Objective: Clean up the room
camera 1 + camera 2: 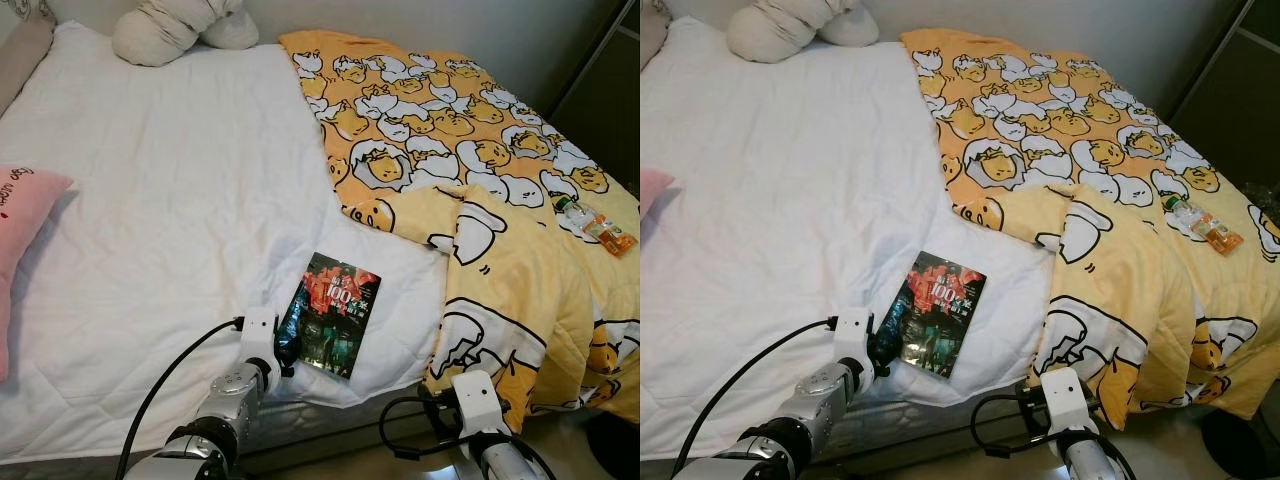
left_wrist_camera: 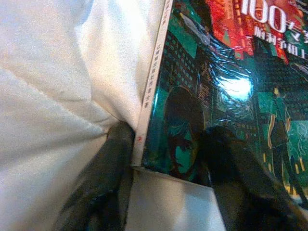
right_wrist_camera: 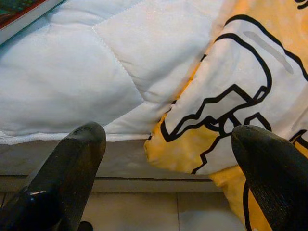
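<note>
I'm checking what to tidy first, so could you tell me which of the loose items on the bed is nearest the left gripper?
The book, at the bed's near edge between the left gripper's jaws; the bottle lies far off on the yellow blanket.

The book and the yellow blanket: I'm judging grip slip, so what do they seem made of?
The book looks like a glossy paperback, perhaps shrink-wrapped: glare and wrinkled sheen on its cover in the left wrist view. The yellow blanket looks like soft quilted fabric with a matte finish: stitched lines and loose folds. The left tool is open at the book's corner.
</note>
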You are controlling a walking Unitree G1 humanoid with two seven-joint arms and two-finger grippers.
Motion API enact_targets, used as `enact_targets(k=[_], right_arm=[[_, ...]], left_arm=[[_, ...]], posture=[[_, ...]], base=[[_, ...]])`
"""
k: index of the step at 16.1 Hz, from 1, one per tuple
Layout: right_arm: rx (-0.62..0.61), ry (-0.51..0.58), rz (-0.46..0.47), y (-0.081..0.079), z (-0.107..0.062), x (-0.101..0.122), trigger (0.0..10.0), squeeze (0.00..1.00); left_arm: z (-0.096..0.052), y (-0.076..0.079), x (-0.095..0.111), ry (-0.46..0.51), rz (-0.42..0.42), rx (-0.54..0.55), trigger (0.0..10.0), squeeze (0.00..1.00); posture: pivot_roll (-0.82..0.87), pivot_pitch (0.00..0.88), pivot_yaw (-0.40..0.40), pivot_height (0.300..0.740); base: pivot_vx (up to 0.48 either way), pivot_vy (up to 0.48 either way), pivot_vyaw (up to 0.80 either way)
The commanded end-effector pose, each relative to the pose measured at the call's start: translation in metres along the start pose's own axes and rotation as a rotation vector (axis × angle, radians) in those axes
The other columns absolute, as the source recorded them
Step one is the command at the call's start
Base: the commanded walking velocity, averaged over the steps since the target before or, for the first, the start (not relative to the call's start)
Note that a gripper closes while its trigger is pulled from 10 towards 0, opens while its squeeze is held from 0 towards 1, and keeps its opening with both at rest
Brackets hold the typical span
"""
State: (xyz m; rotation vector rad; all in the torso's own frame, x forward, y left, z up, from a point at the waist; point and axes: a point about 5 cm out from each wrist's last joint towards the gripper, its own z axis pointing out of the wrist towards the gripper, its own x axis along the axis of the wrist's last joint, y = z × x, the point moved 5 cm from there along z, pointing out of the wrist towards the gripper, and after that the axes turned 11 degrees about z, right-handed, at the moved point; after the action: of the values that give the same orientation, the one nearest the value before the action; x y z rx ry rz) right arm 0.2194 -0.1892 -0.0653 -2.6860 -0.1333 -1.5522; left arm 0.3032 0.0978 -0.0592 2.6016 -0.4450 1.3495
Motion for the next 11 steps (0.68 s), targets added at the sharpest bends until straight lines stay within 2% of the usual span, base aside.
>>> enact_targets(k=[1, 3, 4, 5, 9, 11], right_arm=[[-0.031, -0.003, 0.008, 0.010, -0.001, -0.001, 10.0, 0.00], [-0.042, -0.012, 0.005, 0.014, -0.002, -0.003, 10.0, 0.00], [-0.044, -0.015, 0.004, 0.015, -0.002, -0.004, 10.0, 0.00], [-0.044, -0.020, 0.003, 0.015, -0.002, -0.005, 10.0, 0.00], [-0.046, -0.015, 0.009, 0.016, 0.000, -0.003, 10.0, 0.00], [-0.053, -0.021, 0.014, 0.020, 0.000, -0.004, 10.0, 0.00]], left_arm=[[0.005, 0.012, 0.015, 0.040, 0.101, -0.037, 0.0, 0.00], [0.004, 0.010, 0.022, 0.072, 0.244, -0.007, 0.0, 0.00], [0.004, 0.013, 0.018, 0.065, 0.224, -0.028, 0.0, 0.00], [0.003, 0.011, 0.016, 0.072, 0.157, -0.013, 0.0, 0.00], [-0.004, -0.012, 0.032, 0.194, -0.017, 0.046, 0.0, 0.00], [-0.013, -0.011, 0.021, 0.203, 0.030, -0.023, 0.0, 0.00]], posture=[[0.01, 0.000, -0.109, 0.740], [0.01, 0.000, -0.109, 0.740], [0.01, 0.000, -0.110, 0.740], [0.02, 0.000, -0.109, 0.740], [0.02, 0.000, -0.101, 0.740], [0.03, 0.000, -0.098, 0.740]], base=[[0.000, 0.000, 0.00], [0.000, 0.000, 0.00], [0.000, 0.000, 0.00], [0.000, 0.000, 0.00], [0.000, 0.000, 0.00], [0.000, 0.000, 0.00]])
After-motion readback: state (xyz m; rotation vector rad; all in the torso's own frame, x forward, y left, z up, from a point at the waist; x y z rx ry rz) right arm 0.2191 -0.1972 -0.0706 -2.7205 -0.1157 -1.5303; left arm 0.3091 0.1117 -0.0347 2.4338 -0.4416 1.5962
